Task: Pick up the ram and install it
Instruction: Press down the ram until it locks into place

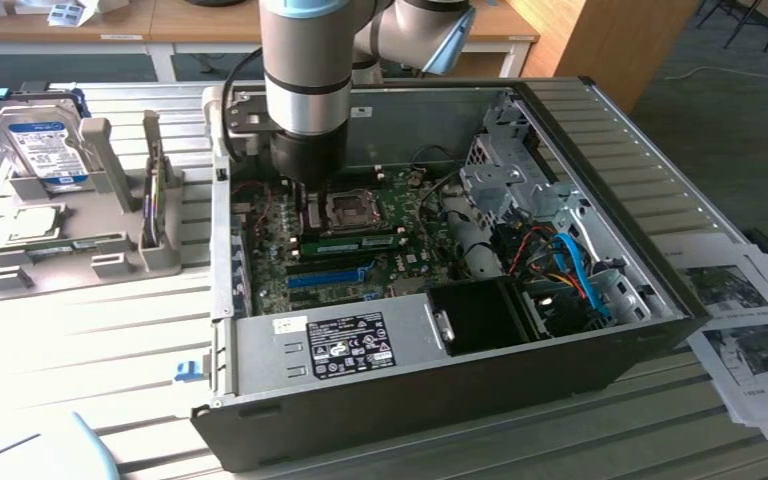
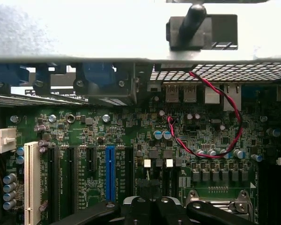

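Exterior view: the arm reaches down into the open computer case, its gripper low over the motherboard, just beside the CPU socket on the exterior view's left; whether the fingers are spread or closed cannot be told from either picture. The ram, a narrow green stick with a white label, lies along the board between the socket and the blue slot, just below the gripper and seemingly seated in its slot, though whether it is latched cannot be told; the gripper does not appear to be holding it. Outside the case, on the exterior view's left, a hard drive with a blue-white label stands upright in a grey holder on the slatted table; printed sheets lie on the exterior view's right. Wrist view: the motherboard shows expansion slots, one blue and one white; a red-black wire loops over the capacitors.
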You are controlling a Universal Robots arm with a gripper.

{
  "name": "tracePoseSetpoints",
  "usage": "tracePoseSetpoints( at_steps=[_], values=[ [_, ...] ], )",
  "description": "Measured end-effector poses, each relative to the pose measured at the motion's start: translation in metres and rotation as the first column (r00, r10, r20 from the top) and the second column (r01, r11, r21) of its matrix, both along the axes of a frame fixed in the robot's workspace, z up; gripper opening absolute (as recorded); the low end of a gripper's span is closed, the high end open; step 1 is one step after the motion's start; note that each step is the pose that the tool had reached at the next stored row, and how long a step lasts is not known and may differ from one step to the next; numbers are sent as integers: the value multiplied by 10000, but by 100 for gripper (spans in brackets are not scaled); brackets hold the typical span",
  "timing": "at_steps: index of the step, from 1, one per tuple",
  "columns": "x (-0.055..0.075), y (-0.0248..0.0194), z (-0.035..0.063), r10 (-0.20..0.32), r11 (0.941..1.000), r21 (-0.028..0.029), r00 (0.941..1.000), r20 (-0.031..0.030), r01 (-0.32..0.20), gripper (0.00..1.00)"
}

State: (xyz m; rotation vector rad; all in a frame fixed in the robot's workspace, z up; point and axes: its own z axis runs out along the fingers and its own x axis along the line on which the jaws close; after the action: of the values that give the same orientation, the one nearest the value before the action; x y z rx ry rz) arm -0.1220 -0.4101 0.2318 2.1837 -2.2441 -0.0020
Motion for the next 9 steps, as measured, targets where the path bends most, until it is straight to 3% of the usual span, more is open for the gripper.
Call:
tracePoseSetpoints(
  at_steps=[9],
  values=[
    [0,0,-13,0,10000,2,10000,1,0,9]
  ],
)
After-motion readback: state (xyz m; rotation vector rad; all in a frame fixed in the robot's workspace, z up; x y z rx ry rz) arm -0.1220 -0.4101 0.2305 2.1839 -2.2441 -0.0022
